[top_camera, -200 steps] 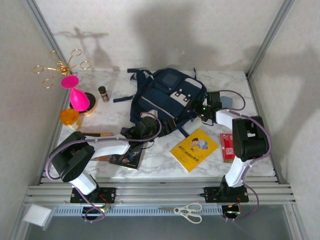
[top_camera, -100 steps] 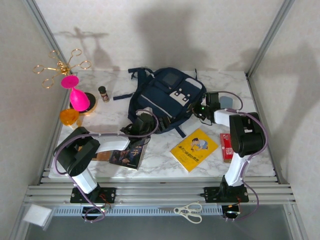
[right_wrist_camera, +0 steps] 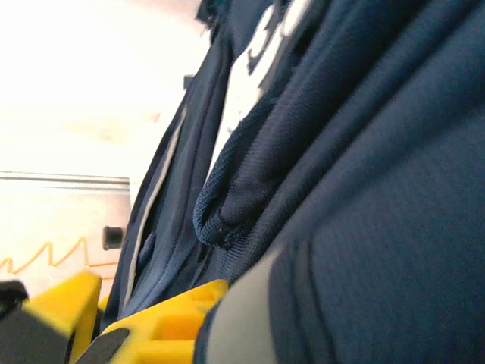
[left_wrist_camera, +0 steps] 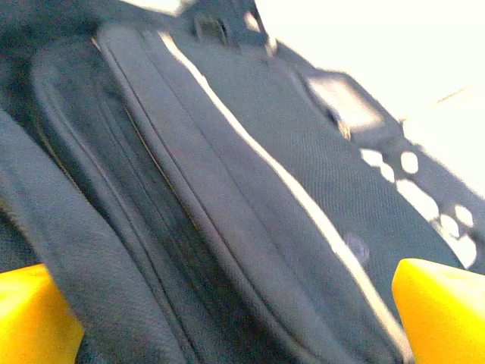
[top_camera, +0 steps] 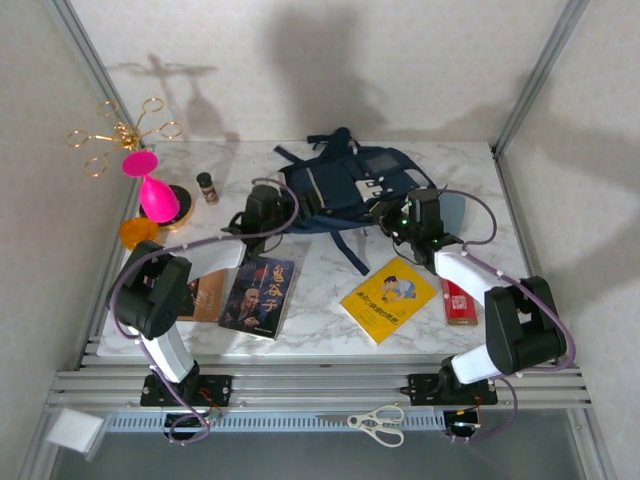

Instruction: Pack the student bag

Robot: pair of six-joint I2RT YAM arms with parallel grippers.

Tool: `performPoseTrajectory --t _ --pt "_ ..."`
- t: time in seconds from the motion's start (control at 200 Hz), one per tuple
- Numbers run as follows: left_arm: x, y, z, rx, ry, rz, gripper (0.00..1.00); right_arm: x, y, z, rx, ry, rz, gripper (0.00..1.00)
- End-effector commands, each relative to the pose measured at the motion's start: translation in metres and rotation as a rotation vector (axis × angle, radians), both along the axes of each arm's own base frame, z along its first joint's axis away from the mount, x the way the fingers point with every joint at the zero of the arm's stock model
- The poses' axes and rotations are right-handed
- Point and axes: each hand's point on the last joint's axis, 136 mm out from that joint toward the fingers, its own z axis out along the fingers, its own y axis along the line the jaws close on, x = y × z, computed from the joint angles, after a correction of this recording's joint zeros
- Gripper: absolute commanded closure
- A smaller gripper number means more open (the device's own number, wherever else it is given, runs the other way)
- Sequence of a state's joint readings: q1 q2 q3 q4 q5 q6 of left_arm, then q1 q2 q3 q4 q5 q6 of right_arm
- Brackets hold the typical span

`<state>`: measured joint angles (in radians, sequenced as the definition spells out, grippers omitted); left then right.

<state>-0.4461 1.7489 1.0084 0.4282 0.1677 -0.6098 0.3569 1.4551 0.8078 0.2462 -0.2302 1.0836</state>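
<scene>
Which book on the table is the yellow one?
The middle one: the yellow book lies between the dark book on its left and the red book on its right.

**Twin Arms in Black and White, Strung With Purple Cable**

The left arm (top_camera: 200, 265) and right arm (top_camera: 465, 270) share one build: white links between chunky black joint housings, on black base plates (top_camera: 185, 388). Purple-grey cables (top_camera: 493, 222) loop along each. A green light (top_camera: 404, 213) glows on the right wrist; the fingers (left_wrist_camera: 436, 303) are bright yellow.
</scene>
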Motion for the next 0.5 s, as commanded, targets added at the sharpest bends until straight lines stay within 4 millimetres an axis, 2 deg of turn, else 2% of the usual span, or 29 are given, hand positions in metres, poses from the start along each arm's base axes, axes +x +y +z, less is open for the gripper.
performPoseTrajectory --t 0.0,0.15,0.185,0.295,0.36,0.496 --pt "0.021 0.022 0.026 0.009 -0.054 0.019 0.01 -0.007 0.018 0.021 0.111 -0.015 -0.030 0.93" --pt "-0.008 0.040 0.045 0.055 -0.073 0.035 0.01 -0.006 0.017 0.023 0.128 -0.008 -0.125 0.97" --pt "-0.019 0.049 0.041 0.077 -0.044 0.054 0.01 -0.007 0.017 0.021 0.128 0.004 -0.139 0.97" --pt "-0.052 0.067 0.047 0.121 -0.005 0.101 0.01 -0.008 0.022 0.021 0.145 0.019 -0.155 0.99" --pt "-0.080 0.055 0.053 0.099 -0.029 0.062 0.01 -0.011 0.028 0.023 0.152 0.014 -0.152 1.00" --pt "-0.136 0.007 0.050 0.101 -0.062 -0.078 0.06 -0.016 0.036 0.022 0.176 0.032 -0.151 1.00"
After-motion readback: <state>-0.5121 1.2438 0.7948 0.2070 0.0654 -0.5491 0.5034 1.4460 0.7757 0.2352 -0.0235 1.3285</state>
